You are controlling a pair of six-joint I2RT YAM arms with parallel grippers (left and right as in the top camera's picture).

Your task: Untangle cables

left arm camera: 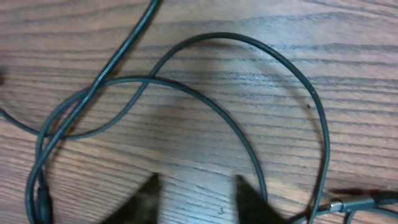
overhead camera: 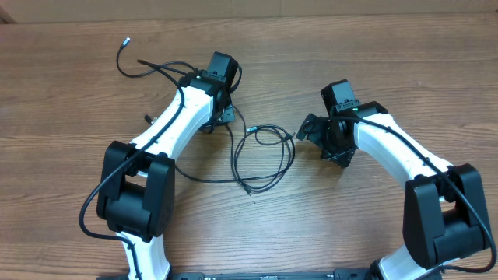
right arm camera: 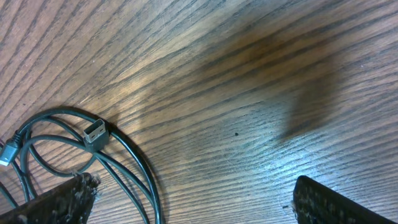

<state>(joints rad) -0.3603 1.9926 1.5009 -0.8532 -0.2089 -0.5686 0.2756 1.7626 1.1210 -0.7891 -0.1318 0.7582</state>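
Thin black cables lie on the wood table. One forms a loose loop point(overhead camera: 236, 155) between the two arms. Another point(overhead camera: 122, 58), silver-tipped, trails off at the upper left and runs under the left arm. My left gripper point(overhead camera: 227, 115) hovers at the loop's upper left. In the left wrist view it point(left arm camera: 196, 199) is open over bare wood, with crossing cable arcs point(left arm camera: 217, 35) ahead and a silvery plug point(left arm camera: 336, 204) to the right. My right gripper point(overhead camera: 307, 128) sits just right of the loop. In its wrist view it point(right arm camera: 193, 205) is wide open and holds nothing; cable strands and a USB plug point(right arm camera: 94, 132) lie by its left finger point(right arm camera: 56, 202).
The table's far edge point(overhead camera: 249, 14) runs along the top of the overhead view. Both white arms reach in from the near side, each with a thick black wire point(overhead camera: 101, 194) along it. Bare wood lies to the far left and far right.
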